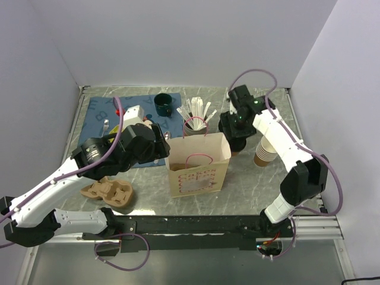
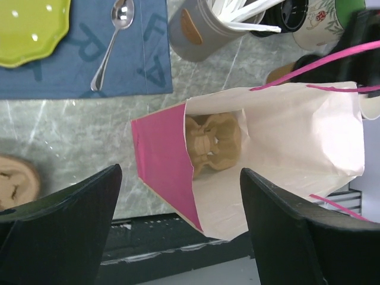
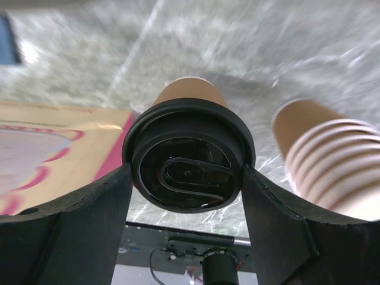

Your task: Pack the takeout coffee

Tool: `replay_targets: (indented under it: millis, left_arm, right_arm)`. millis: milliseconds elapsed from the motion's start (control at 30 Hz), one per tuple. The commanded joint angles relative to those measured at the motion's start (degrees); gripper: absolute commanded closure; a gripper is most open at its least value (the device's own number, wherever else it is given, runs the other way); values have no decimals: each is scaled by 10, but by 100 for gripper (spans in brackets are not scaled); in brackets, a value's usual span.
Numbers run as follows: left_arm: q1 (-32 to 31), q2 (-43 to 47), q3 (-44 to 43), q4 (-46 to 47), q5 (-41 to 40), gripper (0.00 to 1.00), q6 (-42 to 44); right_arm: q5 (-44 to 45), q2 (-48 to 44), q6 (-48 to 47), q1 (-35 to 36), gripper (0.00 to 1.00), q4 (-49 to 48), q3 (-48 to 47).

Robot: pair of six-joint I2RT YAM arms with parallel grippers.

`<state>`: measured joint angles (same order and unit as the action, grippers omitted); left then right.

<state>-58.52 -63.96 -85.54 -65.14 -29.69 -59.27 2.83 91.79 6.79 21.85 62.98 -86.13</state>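
The takeout coffee (image 3: 187, 172) was held upright above the marble table (image 3: 267, 47), its long axis vertical and black lid up. It was just right of the paper bag (image 2: 297, 136), near a stack of lidless cups (image 3: 332, 160). The right gripper (image 3: 187, 178) straddled the lid, jaws gripping it. The left gripper (image 2: 181, 175) hung wide open and empty above the bag's mouth. Writing on the bag's pink-bordered label (image 1: 193, 181) was illegible.

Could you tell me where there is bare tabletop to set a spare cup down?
Bare marble lies right of the paper bag, in front of the stack of cups, and narrowly between bag and cup carrier. Crowded behind the bag: stirrer tin.
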Motion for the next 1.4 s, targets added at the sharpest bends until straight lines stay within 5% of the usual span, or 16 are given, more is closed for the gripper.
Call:
replay_targets:
  millis: [0, 400, 733, 867, 1233, 1367]
  left_arm:
    - [2, -3, -3, -10, 12, 16, -60]
    - [3, -20, 32, 26, 17, 33, -33]
    - [96, -44, 24, 59, 81, 39, 23]
    - [121, -28, 38, 88, 102, 51, 59]
    - [130, -26, 71, 146, 175, 46, 117]
    - [130, -33, 78, 145, 188, 55, 133]
  right_arm:
    - [31, -46, 12, -5, 32, 77, -116]
    - [-11, -108, 17, 6, 36, 180, -332]
    - [-42, -163, 9, 131, 36, 178, -380]
    - [-60, -188, -6, 177, 36, 157, -355]
    - [18, -216, -17, 297, 36, 122, -215]
    - [52, -202, -27, 320, 36, 115, -207]
